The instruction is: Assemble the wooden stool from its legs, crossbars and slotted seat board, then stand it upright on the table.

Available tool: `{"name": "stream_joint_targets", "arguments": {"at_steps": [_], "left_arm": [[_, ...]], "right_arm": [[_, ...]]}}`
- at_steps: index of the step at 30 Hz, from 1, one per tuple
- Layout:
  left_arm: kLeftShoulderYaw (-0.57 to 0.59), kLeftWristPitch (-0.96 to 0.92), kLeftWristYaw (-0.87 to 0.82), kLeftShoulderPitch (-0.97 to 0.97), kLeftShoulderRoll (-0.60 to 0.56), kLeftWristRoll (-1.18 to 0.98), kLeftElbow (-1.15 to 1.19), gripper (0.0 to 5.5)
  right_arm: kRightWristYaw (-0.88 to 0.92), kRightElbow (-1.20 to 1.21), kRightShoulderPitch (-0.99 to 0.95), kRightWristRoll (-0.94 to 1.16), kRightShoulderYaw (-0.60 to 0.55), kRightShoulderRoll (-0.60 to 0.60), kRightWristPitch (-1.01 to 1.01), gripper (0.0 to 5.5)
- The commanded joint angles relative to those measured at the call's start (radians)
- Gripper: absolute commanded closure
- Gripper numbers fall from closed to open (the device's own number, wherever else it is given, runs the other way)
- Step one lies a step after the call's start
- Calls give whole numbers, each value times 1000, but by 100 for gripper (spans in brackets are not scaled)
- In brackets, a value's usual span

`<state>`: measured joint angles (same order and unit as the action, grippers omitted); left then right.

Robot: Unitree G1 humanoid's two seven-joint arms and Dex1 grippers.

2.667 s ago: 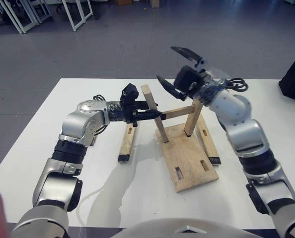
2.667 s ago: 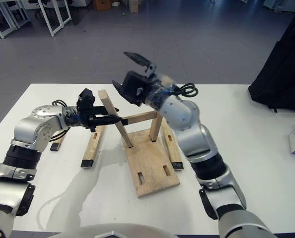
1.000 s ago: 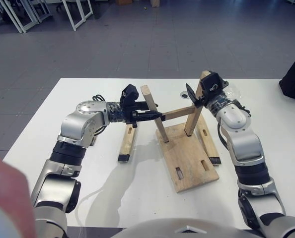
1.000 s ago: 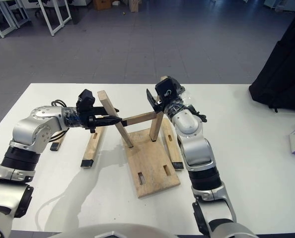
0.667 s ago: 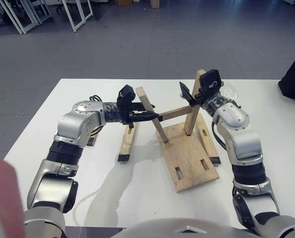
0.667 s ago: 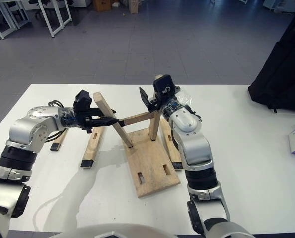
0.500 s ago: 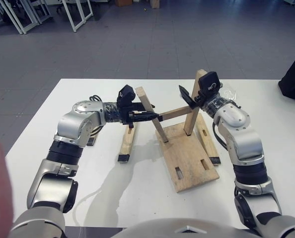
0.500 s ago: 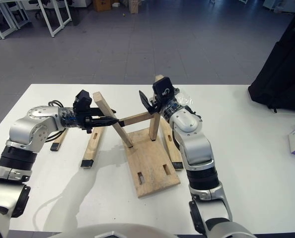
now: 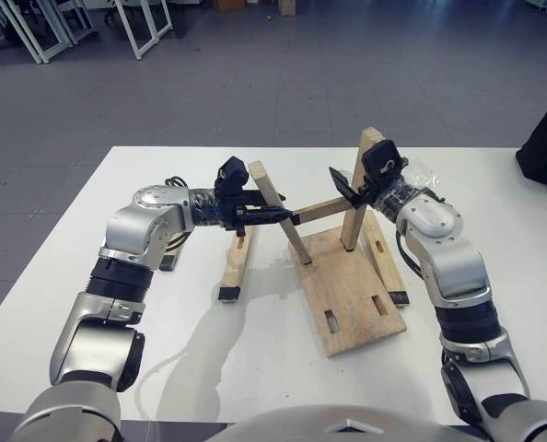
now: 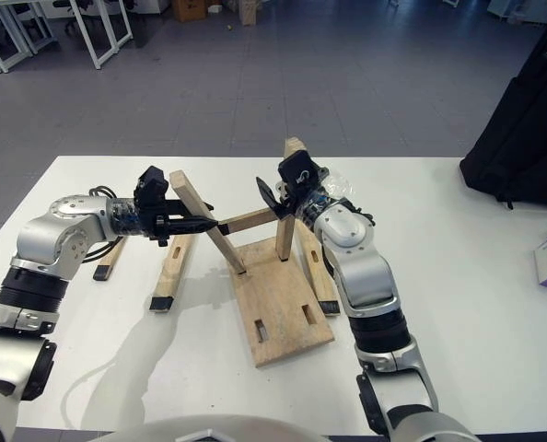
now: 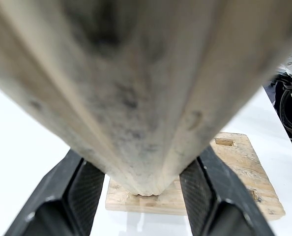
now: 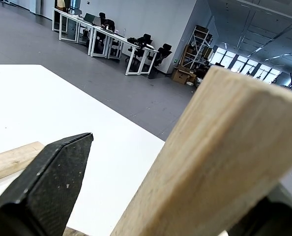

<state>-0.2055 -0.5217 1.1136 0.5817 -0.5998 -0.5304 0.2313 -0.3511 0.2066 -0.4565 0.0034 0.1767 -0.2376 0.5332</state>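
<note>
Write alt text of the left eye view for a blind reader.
On a white table, the left hand grips a leaning leg joined by a crossbar to an upright leg on the seat board; the open right hand straddles that leg's top.

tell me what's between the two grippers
The crossbar. It runs from the leaning leg held in the left gripper to the upright leg at the right gripper, seen in both eye views.
</note>
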Motion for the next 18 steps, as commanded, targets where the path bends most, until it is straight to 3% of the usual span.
{"name": "stream_joint_targets", "arguments": {"at_steps": [1,5,10,18], "left_arm": [[-92,-47,-54,-81,7,135,63,342],[-98,-37,-44,-32,-4,150,58,342],[-98,3,-48,54,0,175,117,342],[-52,-31,5,110,9,182,116,215]], "right_arm": [[-53,-10,47,116,-38,52,27,172],[47,-54,-14,166,-210,57,10,172],[109,-65,-38,149,-245,67,-40,172],[138,-39,-60,166,-268,69,-101,172]]}}
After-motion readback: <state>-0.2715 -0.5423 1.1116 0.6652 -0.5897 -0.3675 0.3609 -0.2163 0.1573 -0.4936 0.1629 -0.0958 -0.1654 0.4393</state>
